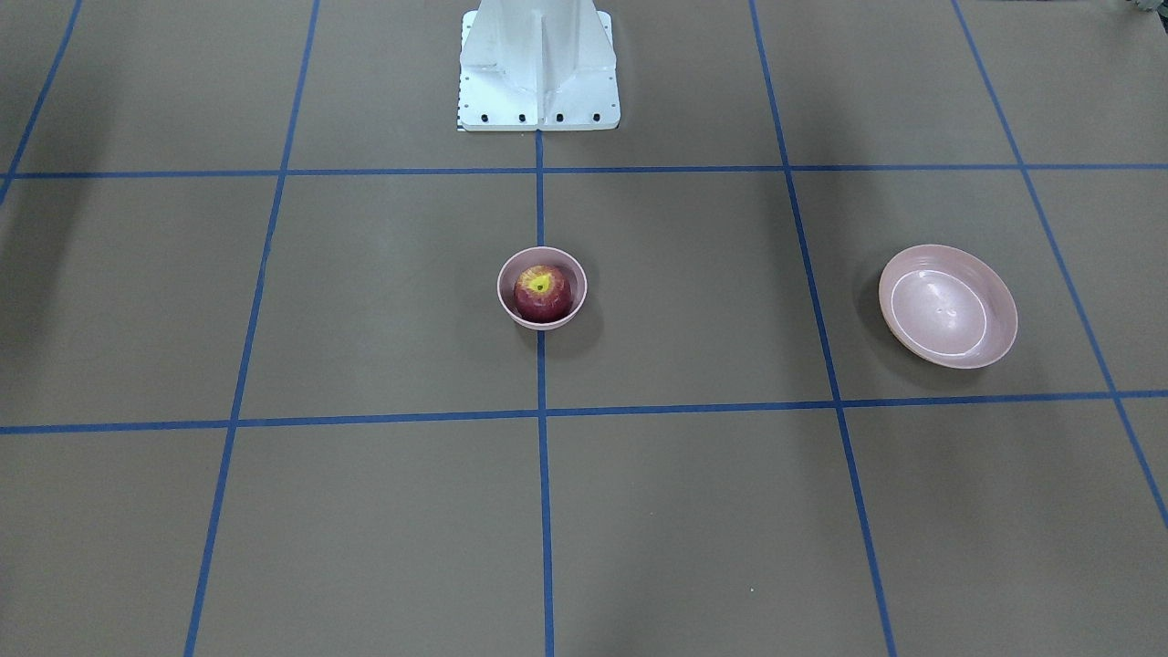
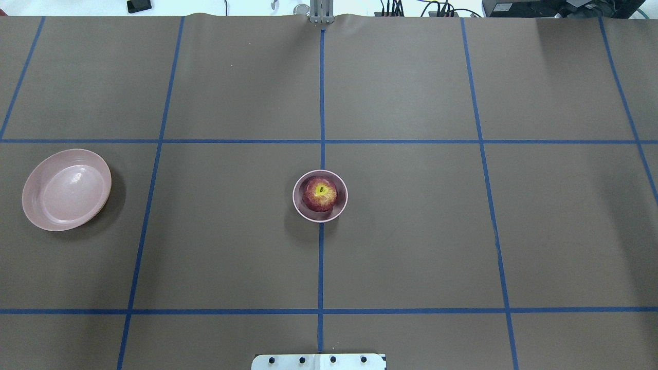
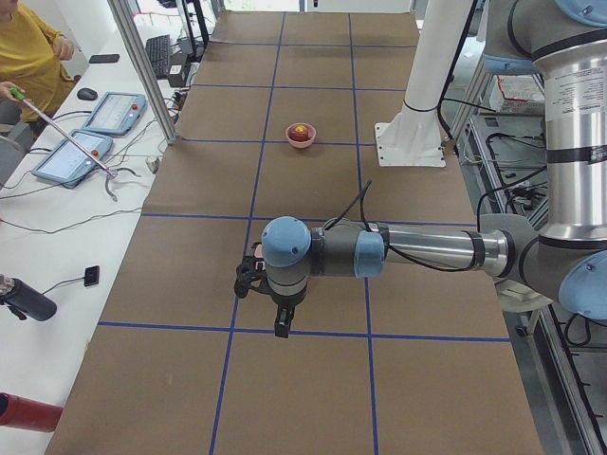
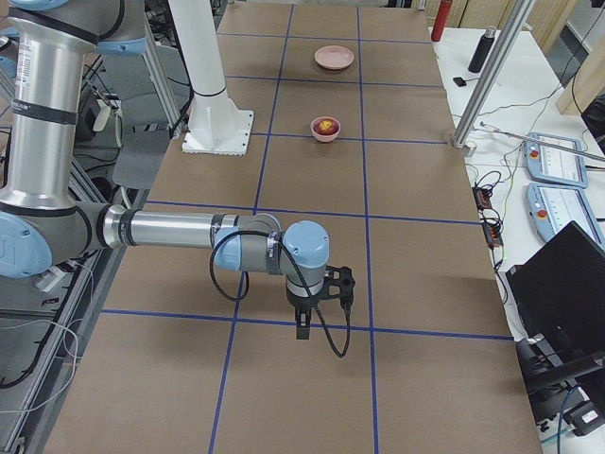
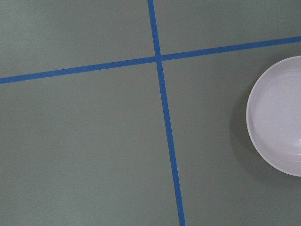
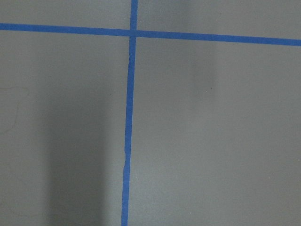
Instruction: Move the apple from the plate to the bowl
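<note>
The dark red apple with its yellow stem patch sits inside the small deep pink bowl at the table's middle; both also show in the overhead view, apple in bowl. The wide shallow pink plate lies empty far to the robot's left and at the right edge of the left wrist view. My left gripper hangs over the table near the plate's end. My right gripper hangs over the opposite end. Both show only in side views, so I cannot tell if they are open or shut.
The white robot pedestal stands behind the bowl. Blue tape lines grid the brown table. A side bench holds tablets and cables, where a person in yellow holds a long grabber stick. A metal post stands at the table's edge.
</note>
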